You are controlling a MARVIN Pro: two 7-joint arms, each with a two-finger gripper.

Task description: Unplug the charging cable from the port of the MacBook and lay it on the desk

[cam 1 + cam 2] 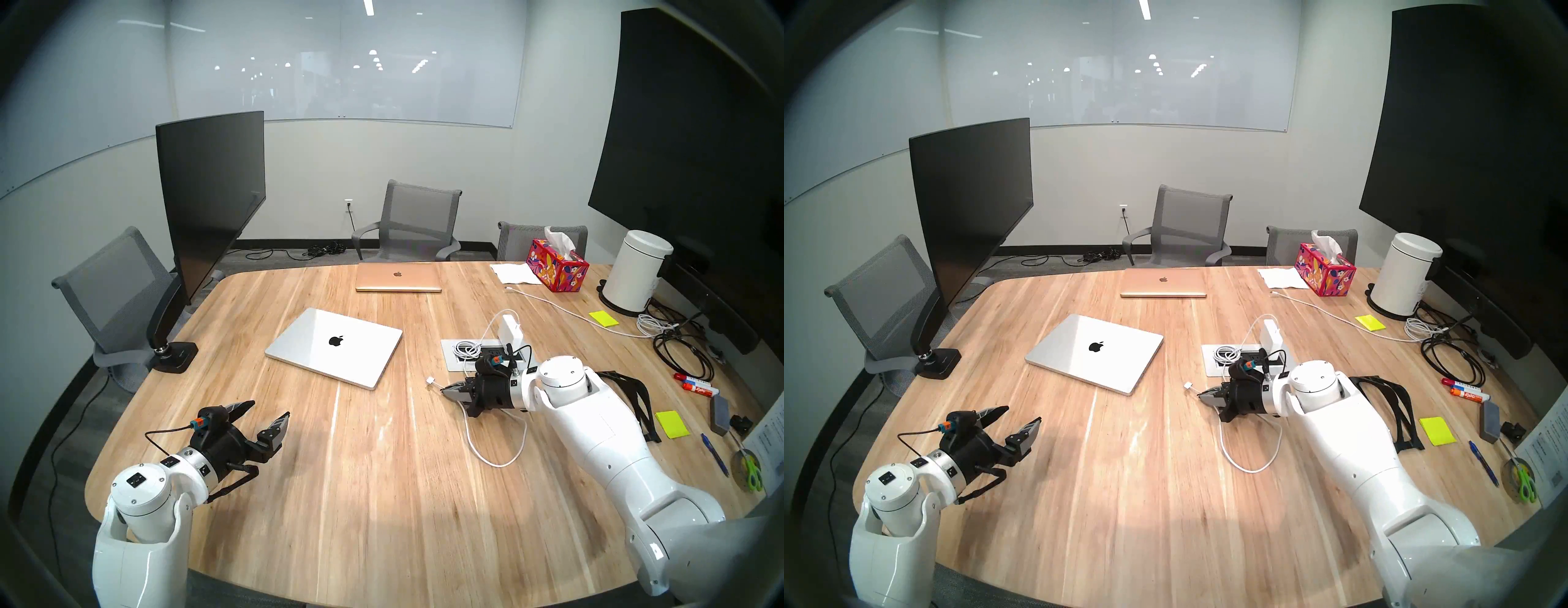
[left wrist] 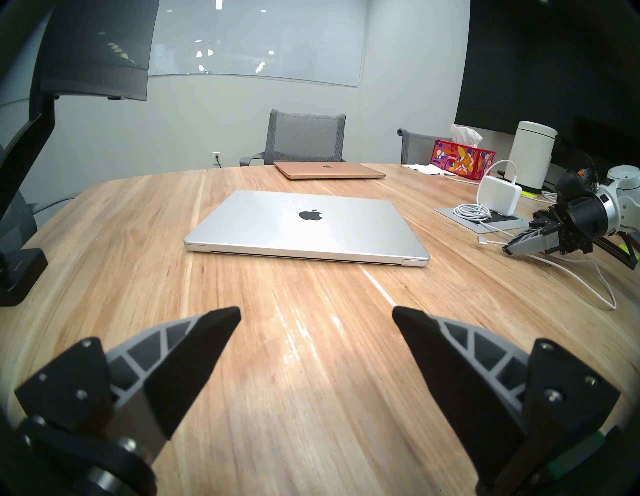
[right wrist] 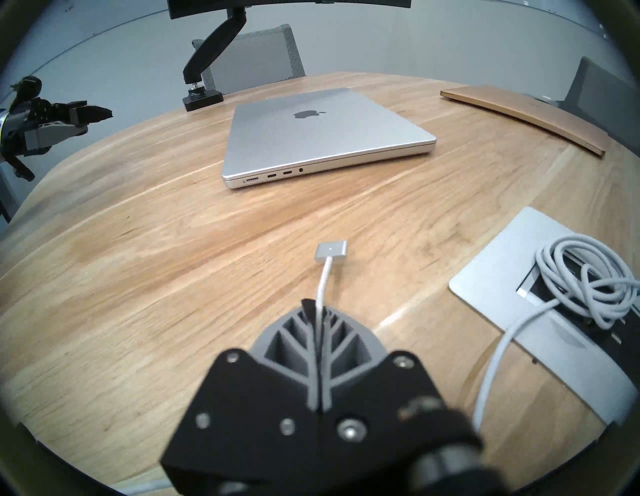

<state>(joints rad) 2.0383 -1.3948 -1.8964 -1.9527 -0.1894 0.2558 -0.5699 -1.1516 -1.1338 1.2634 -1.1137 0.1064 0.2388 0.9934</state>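
Beside outlet plate (image 1: pixel 449 354), right end effector (image 3: pixel 317 308) pinches charging cable (image 3: pixel 323 277); MacBook (image 3: pixel 322 135) well apart; left end effector (image 2: pixel 317 318) spread, empty.

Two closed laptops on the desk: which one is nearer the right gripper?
The silver MacBook with the black Apple logo, mid-desk. The gold laptop lies at the far edge. The right gripper is shut on the charging cable.
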